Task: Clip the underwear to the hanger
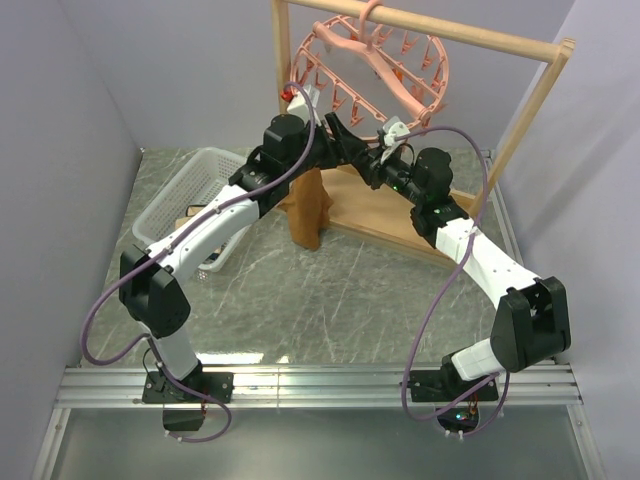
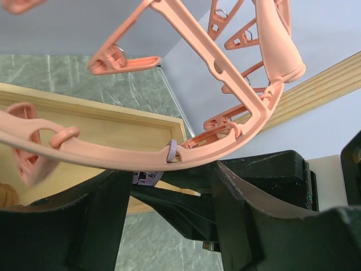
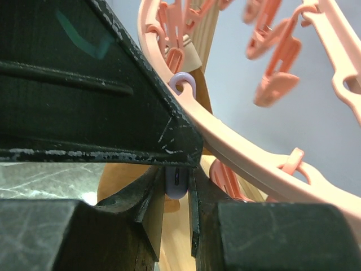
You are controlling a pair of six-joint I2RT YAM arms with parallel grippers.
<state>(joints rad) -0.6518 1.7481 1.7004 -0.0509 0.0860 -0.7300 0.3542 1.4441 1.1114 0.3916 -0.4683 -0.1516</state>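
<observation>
The grey left wall point(image 1: 60, 150) stands close beside the left arm's elbow. Between them, at the table's point(image 1: 330, 290) left edge, sits a white basket point(image 1: 165, 200). Its near-right rim runs just beside the left forearm.

The left arm slants up and right to the lower edge of the hanger point(image 1: 372, 62). The left gripper point(image 2: 169, 186) has its fingers point(image 2: 96, 226) spread apart under the ring. In its wrist view the ring's rim crosses just above the gap, and nothing is seen pressed between the pads.

The underwear point(image 1: 308, 205) hangs as a narrow brown drape right below that gripper. It lies between the two forearms, and its lower end is at the front edge of the wooden rack's base board point(image 1: 390, 215). Its top is hidden behind the left wrist, so what holds it cannot be told.

The hanger hooks over the rack's top rod point(image 1: 460, 38) and tilts toward the arms. Its clips dangle round the rim.

The right gripper point(image 3: 176, 175) comes in from the right, tip to tip with the left one. It is clenched on a lilac clip point(image 3: 176, 185) that hangs from the ring by a small hook, pinched narrow between the pads.

The right arm's elbow sits near the table's right edge, close to the right wall point(image 1: 600, 150). The rack's slanted post point(image 1: 520, 120) passes between the wall and the wrist. Both arms peak together under the ring, with marble table showing between their bases.
</observation>
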